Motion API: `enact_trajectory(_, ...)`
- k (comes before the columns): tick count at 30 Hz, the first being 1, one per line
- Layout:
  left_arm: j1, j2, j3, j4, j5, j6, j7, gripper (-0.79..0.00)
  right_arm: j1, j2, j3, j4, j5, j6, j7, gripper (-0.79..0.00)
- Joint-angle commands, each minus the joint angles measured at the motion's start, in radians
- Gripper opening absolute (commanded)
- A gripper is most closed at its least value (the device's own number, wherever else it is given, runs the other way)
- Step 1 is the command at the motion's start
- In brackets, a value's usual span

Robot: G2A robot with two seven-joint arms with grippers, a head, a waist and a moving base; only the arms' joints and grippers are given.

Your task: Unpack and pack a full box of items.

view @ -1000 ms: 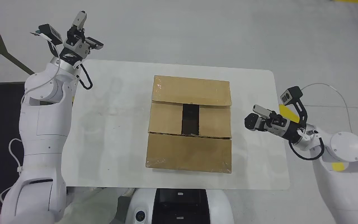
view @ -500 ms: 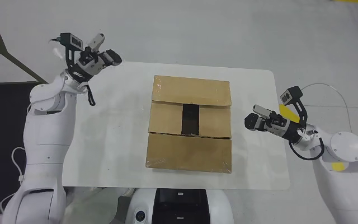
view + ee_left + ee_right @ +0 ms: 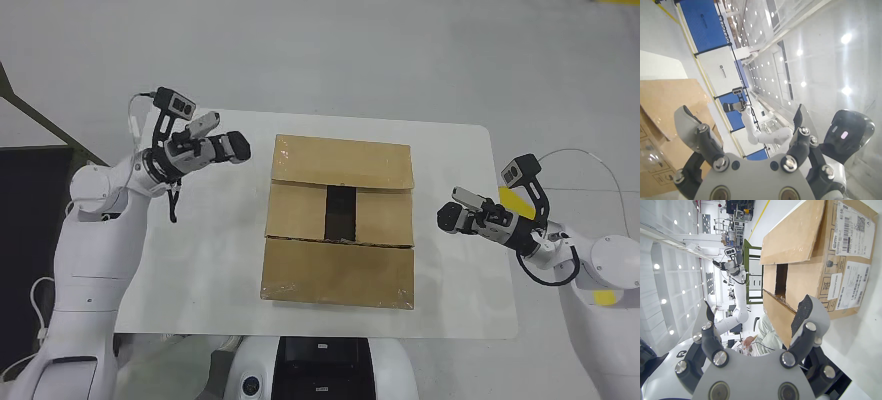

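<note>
Swung inward from the far-left corner, left gripper [image 3: 232,147] hovers beside the brown corrugated cardboard box [image 3: 340,180] — centred on the white table [image 3: 200,260], flaps ajar. Both pincers gape empty, right gripper [image 3: 447,215] included; its wrist view adds white paper labels [image 3: 851,283].

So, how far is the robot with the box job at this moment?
Done: nothing that shows. The box sits on the table with its flaps folded down, only a dark gap between them. In hand: nothing; the left hand near the box's far left corner and the right hand beside its right side are both open and apart from it. Left: opening the flaps, unpacking, repacking.
</note>
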Motion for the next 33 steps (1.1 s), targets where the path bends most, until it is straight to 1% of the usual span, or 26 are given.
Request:
enact_trajectory(1, 0.006, 0.0, 0.005, -0.008, -0.017, 0.007, -0.035, 0.0, 0.0, 0.0, 0.0, 0.0, 0.0, 0.0, 0.0, 0.0)
enact_trajectory(6, 0.021, 0.001, 0.028, -0.03, -0.014, 0.008, -0.099, 0.0, 0.0, 0.0, 0.0, 0.0, 0.0, 0.0, 0.0, 0.0)
enact_trajectory(12, 0.026, -0.002, 0.074, -0.034, -0.014, 0.034, -0.124, 0.0, 0.0, 0.0, 0.0, 0.0, 0.0, 0.0, 0.0, 0.0)
enact_trajectory(18, 0.013, -0.009, 0.146, -0.032, 0.057, 0.003, -0.116, 0.0, 0.0, 0.0, 0.0, 0.0, 0.0, 0.0, 0.0, 0.0)
enact_trajectory(20, 0.0, -0.013, 0.173, -0.019, 0.09, -0.013, -0.1, 0.0, 0.0, 0.0, 0.0, 0.0, 0.0, 0.0, 0.0, 0.0)
enact_trajectory(24, -0.031, -0.019, 0.216, 0.026, 0.113, -0.005, -0.092, 0.0, 0.0, 0.0, 0.0, 0.0, 0.0, 0.0, 0.0, 0.0)
enact_trajectory(30, -0.057, -0.02, 0.24, 0.085, 0.141, -0.016, -0.129, 0.0, 0.0, 0.0, 0.0, 0.0, 0.0, 0.0, 0.0, 0.0)
enact_trajectory(33, -0.065, -0.019, 0.243, 0.108, 0.166, -0.028, -0.127, 0.0, 0.0, 0.0, 0.0, 0.0, 0.0, 0.0, 0.0, 0.0)
